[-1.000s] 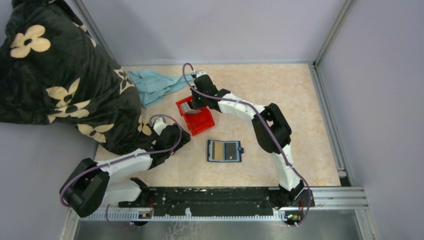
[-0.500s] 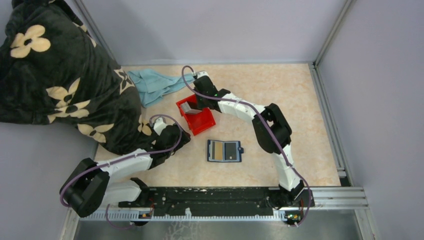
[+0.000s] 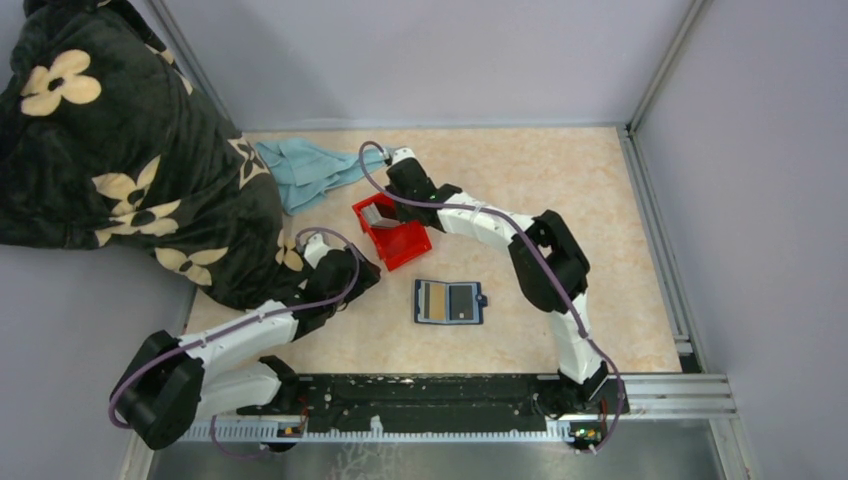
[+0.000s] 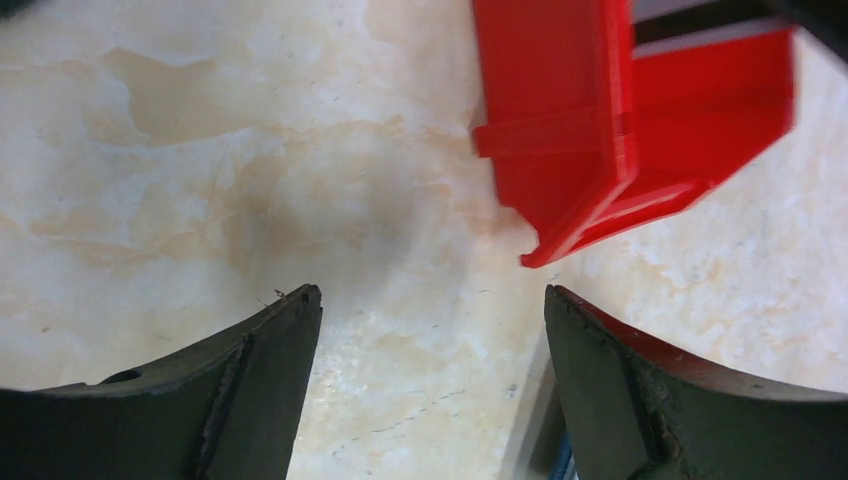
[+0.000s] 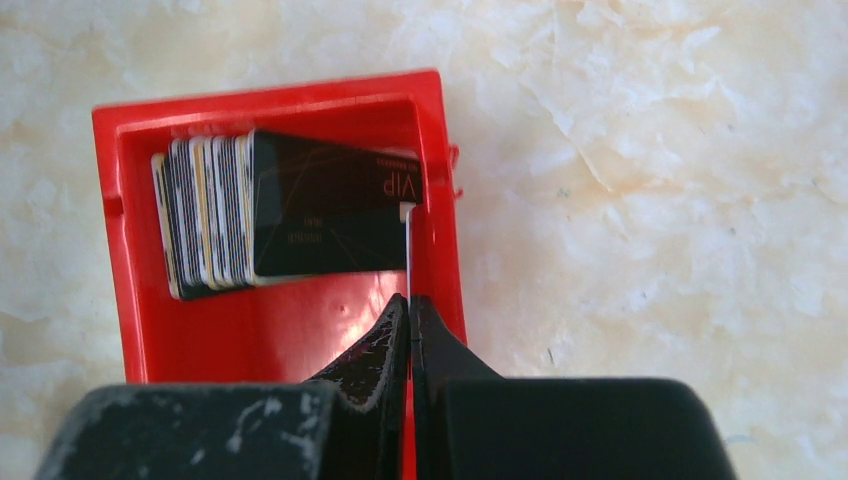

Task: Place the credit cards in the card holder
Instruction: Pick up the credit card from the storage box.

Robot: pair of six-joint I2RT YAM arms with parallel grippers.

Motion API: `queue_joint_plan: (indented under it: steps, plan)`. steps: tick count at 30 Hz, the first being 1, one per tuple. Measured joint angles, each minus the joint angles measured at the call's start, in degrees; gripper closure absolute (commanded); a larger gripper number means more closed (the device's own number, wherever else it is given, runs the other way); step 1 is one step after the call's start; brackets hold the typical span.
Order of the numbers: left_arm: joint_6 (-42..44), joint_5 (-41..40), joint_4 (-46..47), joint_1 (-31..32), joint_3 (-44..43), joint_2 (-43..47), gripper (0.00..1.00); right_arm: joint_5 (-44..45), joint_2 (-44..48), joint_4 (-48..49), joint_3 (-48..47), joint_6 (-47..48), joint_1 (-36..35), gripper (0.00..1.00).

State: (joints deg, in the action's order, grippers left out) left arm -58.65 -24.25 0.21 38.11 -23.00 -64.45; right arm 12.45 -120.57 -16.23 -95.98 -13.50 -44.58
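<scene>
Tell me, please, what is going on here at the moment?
The right gripper is down in the small red plastic bin, shut on one thin pale card seen edge-on beside the stack of cards leaning there. The left gripper hangs open over the table by the bin's corner, holding nothing. The dark navy folding card holder lies open, apart from the bin, with a tan card and a grey card in it.

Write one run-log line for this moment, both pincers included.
right pincer: shut on thin card over red bin | left pincer: open, empty | card holder: lying open
</scene>
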Motion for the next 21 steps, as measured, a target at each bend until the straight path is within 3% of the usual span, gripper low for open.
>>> queue_joint_plan:
  steps: [8, 21]
  plan:
    - [-0.2, 2.3, -6.0, 0.2, -7.5, 4.2, 0.09, 4.5, 13.1, 3.2, 13.0, 2.8, -3.5, 1.00]
    - [-3.6, 9.6, -9.1, 1.8, -20.0, 0.4, 0.09, 13.1, 51.0, 12.3, 44.8, 0.2, -11.5, 1.00]
